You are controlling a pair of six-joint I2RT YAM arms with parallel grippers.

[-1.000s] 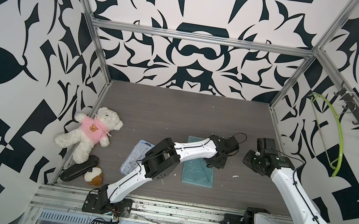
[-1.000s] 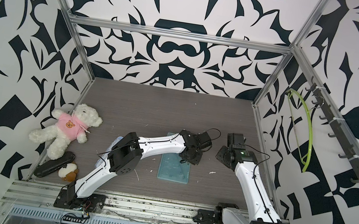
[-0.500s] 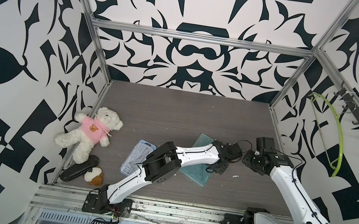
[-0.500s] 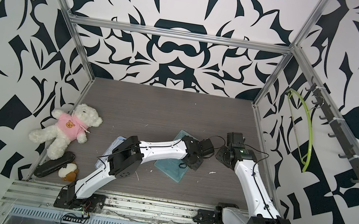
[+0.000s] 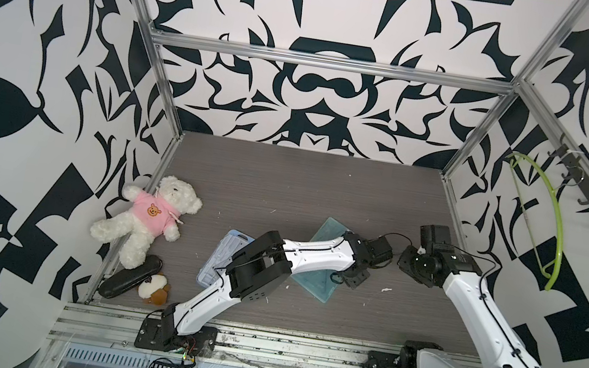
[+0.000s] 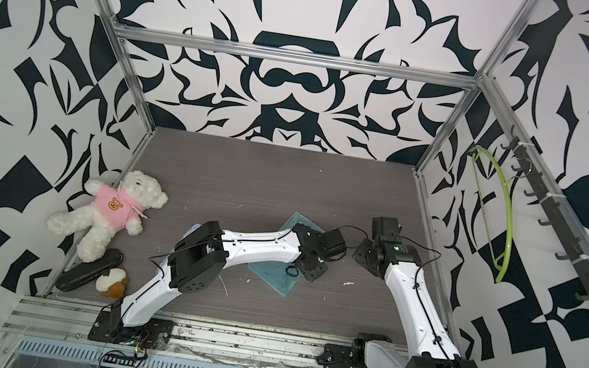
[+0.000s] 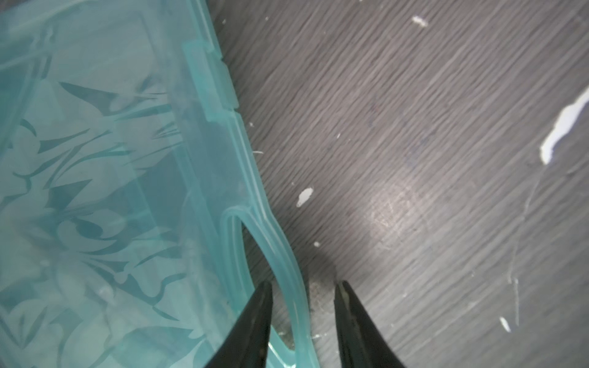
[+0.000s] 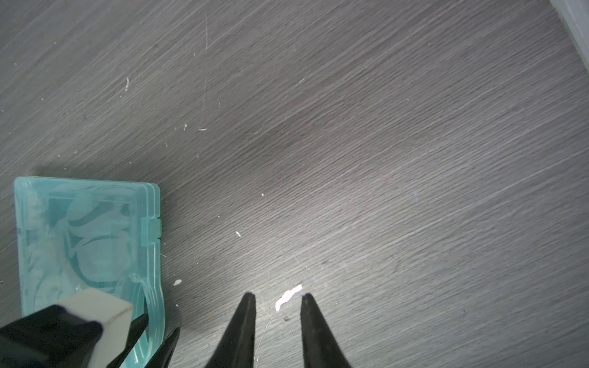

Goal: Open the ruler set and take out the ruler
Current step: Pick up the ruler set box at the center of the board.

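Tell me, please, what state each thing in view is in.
ruler set: closed, lying flat on the table.
left end effector: open, astride the set's edge.
right end effector: open, empty.
teddy bear: lying down.

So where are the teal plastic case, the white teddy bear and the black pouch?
teal case [image 5: 316,286]: in a top view, on its near corner, below the arm.
teddy bear [image 5: 152,212]: in a top view, on its pink shirt.
black pouch [image 5: 130,276]: in a top view, on its middle.
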